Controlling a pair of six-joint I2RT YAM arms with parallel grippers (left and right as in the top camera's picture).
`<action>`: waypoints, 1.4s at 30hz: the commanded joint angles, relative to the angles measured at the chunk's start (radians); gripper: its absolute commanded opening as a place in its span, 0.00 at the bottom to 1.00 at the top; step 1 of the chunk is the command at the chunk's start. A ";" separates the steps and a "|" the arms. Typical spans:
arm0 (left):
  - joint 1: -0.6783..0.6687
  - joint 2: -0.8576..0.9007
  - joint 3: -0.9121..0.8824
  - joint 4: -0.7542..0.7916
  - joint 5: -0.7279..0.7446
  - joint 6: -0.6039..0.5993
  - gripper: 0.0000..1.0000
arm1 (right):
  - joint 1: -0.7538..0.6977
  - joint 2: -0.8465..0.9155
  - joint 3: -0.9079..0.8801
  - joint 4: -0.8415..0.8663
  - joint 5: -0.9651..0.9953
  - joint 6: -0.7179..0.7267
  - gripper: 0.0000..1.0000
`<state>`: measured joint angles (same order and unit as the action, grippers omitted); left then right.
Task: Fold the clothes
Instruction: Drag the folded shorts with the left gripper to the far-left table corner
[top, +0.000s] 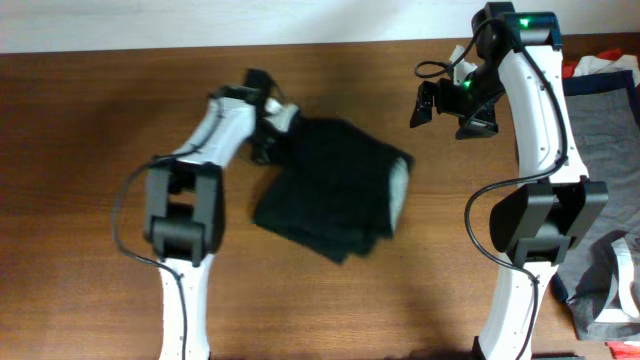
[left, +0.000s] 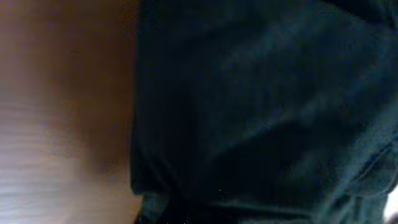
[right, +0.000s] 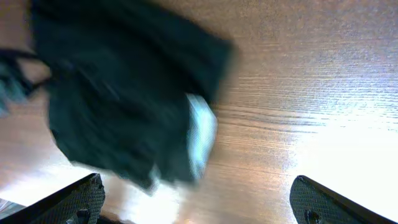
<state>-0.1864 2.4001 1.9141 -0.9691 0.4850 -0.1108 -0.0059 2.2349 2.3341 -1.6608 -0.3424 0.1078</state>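
The black shorts (top: 335, 185) lie folded in a rough square in the middle of the wooden table, with a pale inner band showing at their right edge. My left gripper (top: 272, 135) is down at their top left corner, pressed into the fabric; its wrist view is filled by dark cloth (left: 261, 106) and the jaws are hidden. My right gripper (top: 428, 103) hangs in the air to the upper right of the shorts, open and empty. Its wrist view shows the shorts (right: 124, 93) at the upper left, above its spread fingers (right: 199, 202).
A pile of other clothes lies at the right table edge: grey, red and white pieces (top: 600, 85) at the top, grey and navy ones (top: 605, 280) lower down. Bare wood (top: 80, 150) lies to the left of the shorts.
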 joint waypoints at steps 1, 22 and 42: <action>0.276 0.016 -0.002 0.153 -0.150 -0.231 0.01 | -0.006 -0.012 0.017 -0.001 -0.009 -0.003 0.99; 0.645 0.027 -0.002 0.466 -0.259 -1.160 0.01 | -0.006 -0.012 0.017 -0.038 0.002 -0.003 0.99; 0.832 0.055 0.075 0.418 0.016 -0.815 0.54 | -0.006 -0.012 0.017 -0.038 0.006 -0.004 0.99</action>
<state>0.5964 2.4771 1.9575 -0.4507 0.4759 -1.0683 -0.0059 2.2349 2.3341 -1.6939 -0.3416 0.1055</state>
